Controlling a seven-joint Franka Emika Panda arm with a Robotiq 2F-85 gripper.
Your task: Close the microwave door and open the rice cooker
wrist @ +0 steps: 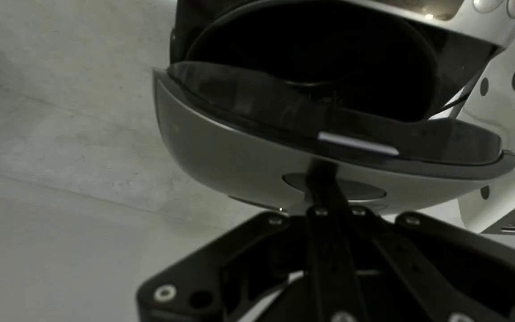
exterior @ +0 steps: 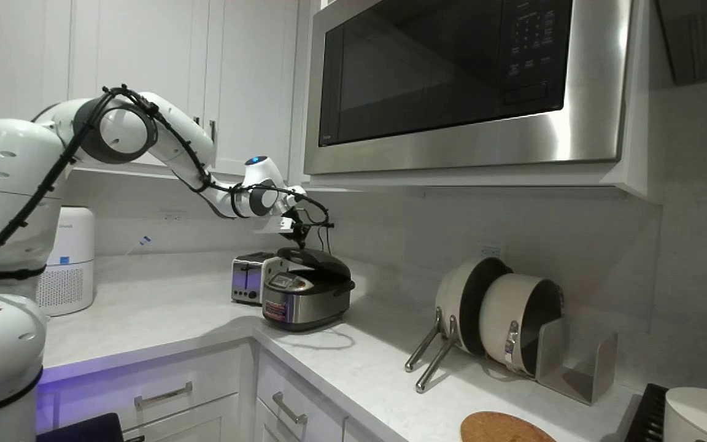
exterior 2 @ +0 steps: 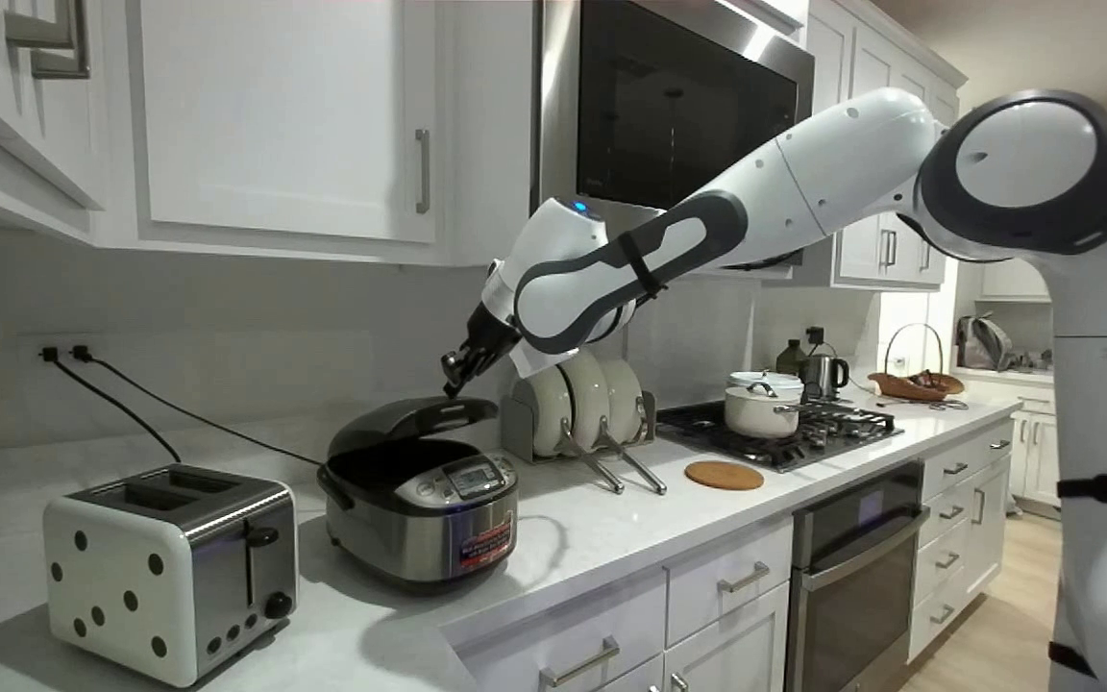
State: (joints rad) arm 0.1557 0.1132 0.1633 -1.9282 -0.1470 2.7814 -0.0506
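One rice cooker [exterior: 313, 304] sits near the inside corner of the white tabletop [exterior: 163, 301] in an exterior view, its lid [exterior: 323, 263] tipped partway up. There's a toaster [exterior: 247, 279] tucked just left of the cooker, and well off to the left a white cylindrical appliance [exterior: 74, 264]. Right of the cooker you've got pans [exterior: 461, 301] standing on edge in a rack [exterior: 548, 353], plus a round brown board [exterior: 501, 426]. The microwave door [exterior: 415, 73] is above and right of the cooker, closed flush. White cabinets [exterior: 145, 61] hang above the cooker and to its left, drawers [exterior: 175, 393] are below it, and the robot arm [exterior: 175, 132] reaches over from its left.

In an exterior view the tabletop runs right from the cooker to a black cooktop [exterior 2: 832, 440] with a white pot [exterior 2: 755, 413] on it, then a kettle [exterior 2: 821, 377] and a brown basket [exterior 2: 917, 386]. Below that stretch, still right of the cooker: an oven [exterior 2: 856, 577] and some pale floor [exterior 2: 1015, 596]. Two black plugs [exterior 2: 49, 354] are in the wall [exterior 2: 256, 317] left of the cooker.

In the wrist view the gripper [wrist: 323, 172] looks clenched, tips right at the cooker's lid. Can't tell if they're actually touching it. The cooker's inside is too dark to make out.
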